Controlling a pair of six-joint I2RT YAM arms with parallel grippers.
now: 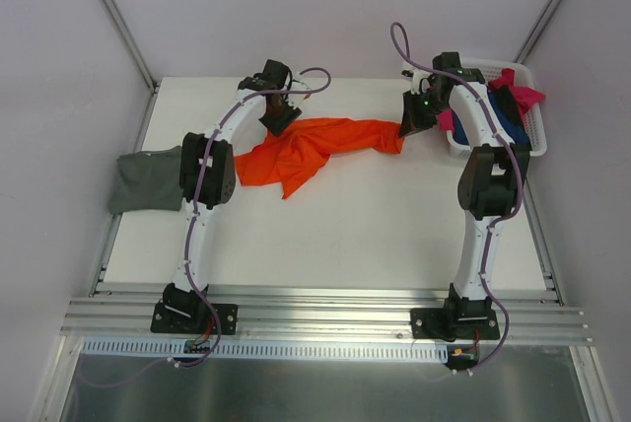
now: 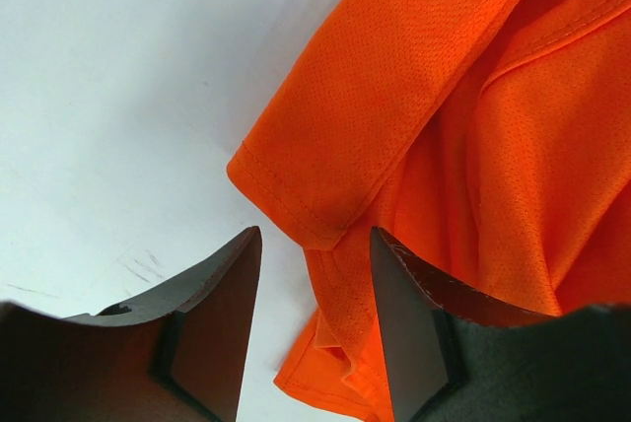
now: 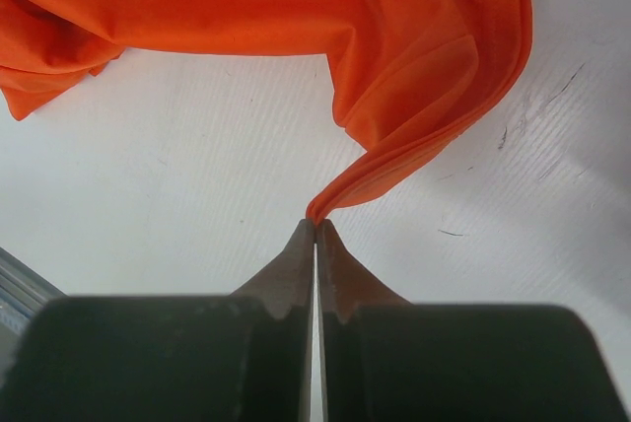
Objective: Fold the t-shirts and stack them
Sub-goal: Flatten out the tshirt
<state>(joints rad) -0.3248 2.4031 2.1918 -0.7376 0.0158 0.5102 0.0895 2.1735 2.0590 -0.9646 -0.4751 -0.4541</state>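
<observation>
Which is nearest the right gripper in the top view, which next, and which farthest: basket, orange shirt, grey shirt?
1. Orange shirt, pinched by the right gripper.
2. Basket, just to its right.
3. Grey shirt, at the far left table edge.

White arms point(image 1: 193, 235), black joints point(image 1: 207, 168), purple cables point(image 1: 397, 47), dark wedge-fingered tools point(image 2: 315, 237).

Near half of table point(image 1: 345, 245) open; orange t-shirt point(image 1: 315, 151) spans back; basket point(image 1: 539, 131) blocks right rear corner.
</observation>
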